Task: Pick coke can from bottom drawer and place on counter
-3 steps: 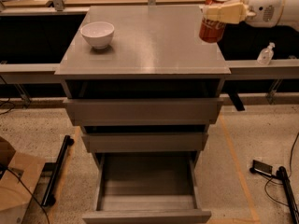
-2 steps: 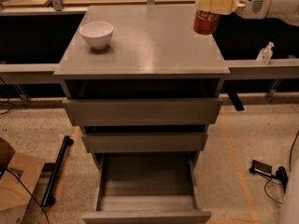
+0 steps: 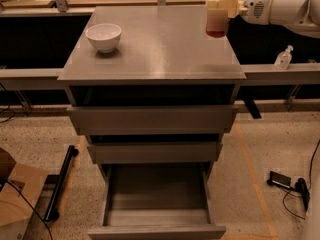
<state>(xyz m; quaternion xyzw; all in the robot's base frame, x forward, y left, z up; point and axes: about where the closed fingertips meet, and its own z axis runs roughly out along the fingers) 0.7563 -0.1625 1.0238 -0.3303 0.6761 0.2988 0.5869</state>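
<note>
My gripper (image 3: pixel 219 10) reaches in from the right and is shut on the coke can (image 3: pixel 217 23), a red-orange can with a silver top. It holds the can upright over the far right part of the counter (image 3: pixel 160 49), the can's base well above the surface. The bottom drawer (image 3: pixel 156 204) is pulled out at the foot of the grey cabinet and its tray holds nothing.
A white bowl (image 3: pixel 103 36) stands on the counter's left rear. The two upper drawers (image 3: pixel 152 119) stick out slightly. A clear bottle (image 3: pixel 283 58) sits on the rail shelf at right. A cardboard box (image 3: pixel 15 199) and cables lie on the floor.
The gripper has carried the can leftward and away from the camera, from near the counter's right edge to over its far right part.
</note>
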